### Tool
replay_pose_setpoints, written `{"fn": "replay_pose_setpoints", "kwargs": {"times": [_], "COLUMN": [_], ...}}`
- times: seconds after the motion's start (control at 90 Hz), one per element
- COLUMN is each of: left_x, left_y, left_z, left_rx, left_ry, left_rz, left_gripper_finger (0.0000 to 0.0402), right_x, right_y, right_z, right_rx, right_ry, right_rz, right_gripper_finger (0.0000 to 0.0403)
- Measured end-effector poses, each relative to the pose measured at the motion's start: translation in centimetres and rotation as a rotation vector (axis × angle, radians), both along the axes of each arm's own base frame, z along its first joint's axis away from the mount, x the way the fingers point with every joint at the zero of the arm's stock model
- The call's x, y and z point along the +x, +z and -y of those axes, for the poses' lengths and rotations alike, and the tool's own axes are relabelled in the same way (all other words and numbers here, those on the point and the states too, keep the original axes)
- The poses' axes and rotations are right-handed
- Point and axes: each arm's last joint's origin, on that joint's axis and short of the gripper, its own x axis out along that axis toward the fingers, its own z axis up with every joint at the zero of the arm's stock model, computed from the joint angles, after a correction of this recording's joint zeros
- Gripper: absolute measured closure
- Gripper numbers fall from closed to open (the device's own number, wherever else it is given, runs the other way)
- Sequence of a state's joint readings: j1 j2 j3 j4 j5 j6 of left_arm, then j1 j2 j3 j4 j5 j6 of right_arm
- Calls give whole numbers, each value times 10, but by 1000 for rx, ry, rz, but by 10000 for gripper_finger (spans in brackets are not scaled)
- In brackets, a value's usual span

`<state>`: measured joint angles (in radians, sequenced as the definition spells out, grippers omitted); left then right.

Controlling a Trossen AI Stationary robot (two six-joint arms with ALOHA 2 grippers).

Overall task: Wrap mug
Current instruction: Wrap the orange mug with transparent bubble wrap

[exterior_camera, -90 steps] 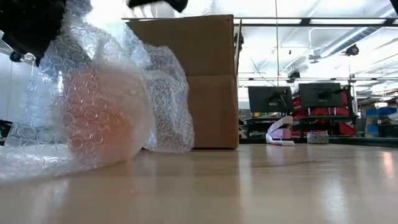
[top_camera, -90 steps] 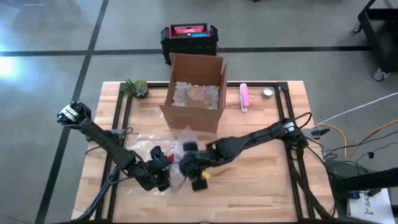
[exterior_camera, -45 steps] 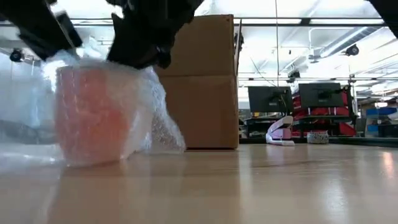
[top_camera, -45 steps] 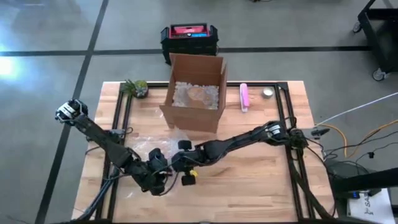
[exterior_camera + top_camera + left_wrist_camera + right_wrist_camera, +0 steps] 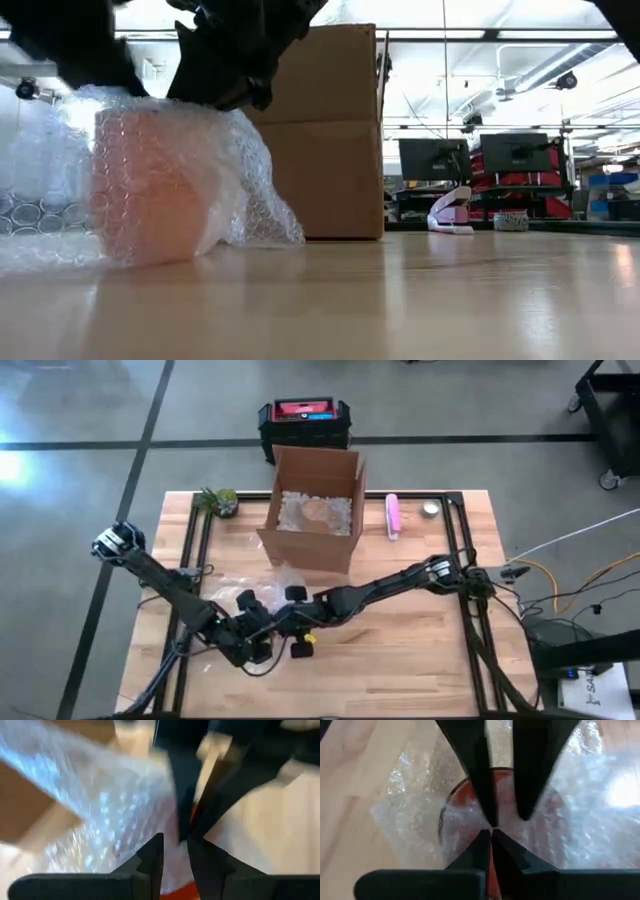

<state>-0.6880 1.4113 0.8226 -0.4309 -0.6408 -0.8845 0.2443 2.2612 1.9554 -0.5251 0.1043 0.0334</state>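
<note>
Two hands meet over the mug (image 5: 150,185), upright on the tabletop (image 5: 420,650) before the box (image 5: 313,510): right hand (image 5: 491,836) pressed together, apparently pinching wrap (image 5: 415,810); left hand (image 5: 175,852) narrowly spread.

In the high view the mug (image 5: 272,632) sits lower left of centre inside bubble wrap (image 5: 232,592), with both grippers meeting over it. The cardboard box (image 5: 312,520) stands above, the plant (image 5: 222,501) to its left (stapler (image 5: 393,516) right).
</note>
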Motion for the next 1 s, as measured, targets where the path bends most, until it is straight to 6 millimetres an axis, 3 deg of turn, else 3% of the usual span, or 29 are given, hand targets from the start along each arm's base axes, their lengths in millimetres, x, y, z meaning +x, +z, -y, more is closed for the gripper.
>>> {"fn": "replay_pose_setpoints", "kwargs": {"times": [0.122, 0.311, 0.367, 0.533, 0.778, 0.9, 1.0], "left_x": [3, 2, 2, 3, 4, 5, 5], "left_y": [-9, -12, -13, -12, -10, -9, -9], "left_z": [2, 3, 2, 3, 4, 5, 5], "left_rx": [-7, -25, -25, -28, -32, -34, -30], "left_ry": [-7, -29, -30, -28, -37, -44, -48], "left_rz": [6, -18, -23, -12, 9, 19, 19], "left_gripper_finger": [326, 326, 326, 326, 326, 326, 326], "right_x": [-1, -17, -25, -31, -15, -7, -5], "right_y": [12, 82, 91, 79, 19, 24, 35], "right_z": [-1, 5, 9, 23, 45, 46, 27], "right_rx": [21, 2, -77, -261, -251, -181, -53], "right_ry": [-19, -59, -107, -245, -303, -259, -128], "right_rz": [-10, 6, -11, -46, -31, 61, 100], "right_gripper_finger": [400, 400, 400, 400, 400, 400, 400]}}
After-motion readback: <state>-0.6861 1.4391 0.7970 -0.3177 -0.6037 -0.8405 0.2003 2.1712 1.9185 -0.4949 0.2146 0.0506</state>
